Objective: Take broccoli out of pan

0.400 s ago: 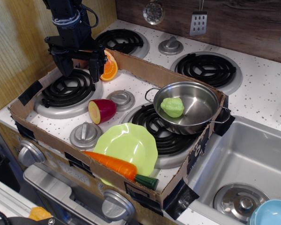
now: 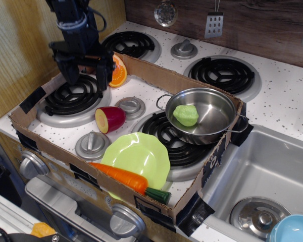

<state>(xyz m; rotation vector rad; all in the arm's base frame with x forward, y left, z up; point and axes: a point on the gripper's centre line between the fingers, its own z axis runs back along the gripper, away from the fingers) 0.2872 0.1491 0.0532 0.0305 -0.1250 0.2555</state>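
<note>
barely anything moved since the earlier frame — the claw (image 2: 86,68) and its arm shifted a touch, sinking slightly over the back-left burner (image 2: 73,96). its two fingers hung apart with nothing between them, so it was open and empty.

broccoli (image 2: 185,115) sat where it was, inside the pan (image 2: 202,116), left of centre on the pan floor. pan unmoved on the front-right burner (image 2: 164,138), against the cardboard wall (image 2: 212,156).

other items matched the earlier frame too: orange slice (image 2: 118,71) just beside the claw, red-skinned half fruit (image 2: 109,119), lime plate (image 2: 136,156), carrot (image 2: 126,179).

judgement: task not really started — claw was well apart from the pan, across the stove. next move would need a traverse right and toward the camera, then a descent into the pan; rim and wire handles (image 2: 161,101) look like the likely snag points.
</note>
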